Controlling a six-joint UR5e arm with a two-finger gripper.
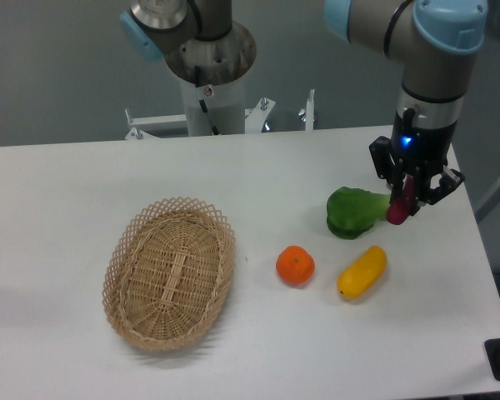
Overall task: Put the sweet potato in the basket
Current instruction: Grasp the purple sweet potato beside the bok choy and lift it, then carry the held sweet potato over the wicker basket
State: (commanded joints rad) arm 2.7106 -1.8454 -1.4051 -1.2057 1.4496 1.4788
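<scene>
The sweet potato [399, 206] is a slim magenta tuber hanging upright between the fingers of my gripper [411, 200], which is shut on it at the right side of the table. Only its lower end shows below the black fingers, well above the table and beside the green vegetable. The basket [170, 272], an oval tan wicker one with a lacy rim, lies empty at the left of the table, far from the gripper.
A green leafy vegetable [354, 212] lies just left of the gripper. A round orange [295, 265] and a yellow oblong fruit [362, 272] sit between gripper and basket, toward the front. The table's right edge is close to the gripper.
</scene>
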